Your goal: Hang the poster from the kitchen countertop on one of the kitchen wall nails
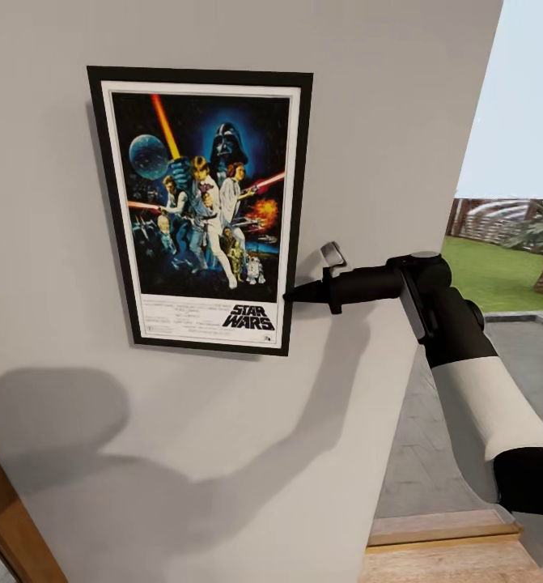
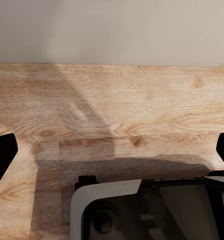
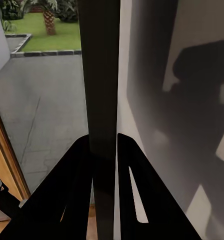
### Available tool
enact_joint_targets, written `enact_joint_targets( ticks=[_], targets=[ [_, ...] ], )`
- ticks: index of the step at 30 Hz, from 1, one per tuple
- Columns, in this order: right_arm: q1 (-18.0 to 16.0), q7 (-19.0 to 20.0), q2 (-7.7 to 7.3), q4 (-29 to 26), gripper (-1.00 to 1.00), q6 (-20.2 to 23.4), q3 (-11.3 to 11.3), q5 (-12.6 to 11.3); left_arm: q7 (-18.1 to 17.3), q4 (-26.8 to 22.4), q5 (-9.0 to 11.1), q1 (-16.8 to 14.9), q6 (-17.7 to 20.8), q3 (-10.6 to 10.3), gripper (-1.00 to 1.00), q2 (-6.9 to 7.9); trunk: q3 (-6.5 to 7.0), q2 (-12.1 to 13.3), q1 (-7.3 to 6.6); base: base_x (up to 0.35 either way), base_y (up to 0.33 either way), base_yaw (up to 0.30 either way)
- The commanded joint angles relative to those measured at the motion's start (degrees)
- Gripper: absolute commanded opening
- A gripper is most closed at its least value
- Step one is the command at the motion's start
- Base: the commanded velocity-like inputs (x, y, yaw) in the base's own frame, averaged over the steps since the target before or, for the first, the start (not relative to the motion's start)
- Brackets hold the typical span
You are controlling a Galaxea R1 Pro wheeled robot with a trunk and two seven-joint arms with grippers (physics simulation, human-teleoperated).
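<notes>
We are holding the poster (image 1: 200, 209) in front of the pale grey wall (image 1: 384, 121), our right gripper (image 1: 291, 297) pinching its lower right edge; in the right wrist view the fingers (image 3: 74, 195) are closing on the black frame seen edge-on. The wall is ending just right of the arm, opening onto a paved yard (image 1: 465, 437) and lawn (image 1: 489, 271). The poster is a glossy upright rectangle with a white inner border. Our left gripper (image 2: 112, 150) is hanging wide apart and empty over grainy wooden flooring (image 2: 112, 100).
</notes>
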Motion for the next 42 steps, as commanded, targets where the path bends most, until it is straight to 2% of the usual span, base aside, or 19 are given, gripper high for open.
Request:
enact_joint_targets(
  ticks=[1,42],
  targets=[
    [0.0,0.2,-0.04,0.0,-1.0,0.7,0.1,-0.1,-0.3,0.0,-0.1,0.0,-0.1,0.2,1.0,-0.03,-0.01,0.0,0.02,0.0,0.0,0.0],
    [0.0,0.2,-0.04,0.0,-1.0,0.7,0.0,-0.1,-0.3,0.0,-0.1,0.0,-0.1,0.2,1.0,-0.03,-0.01,0.0,0.02,0.0,0.024,0.0]
  ],
)
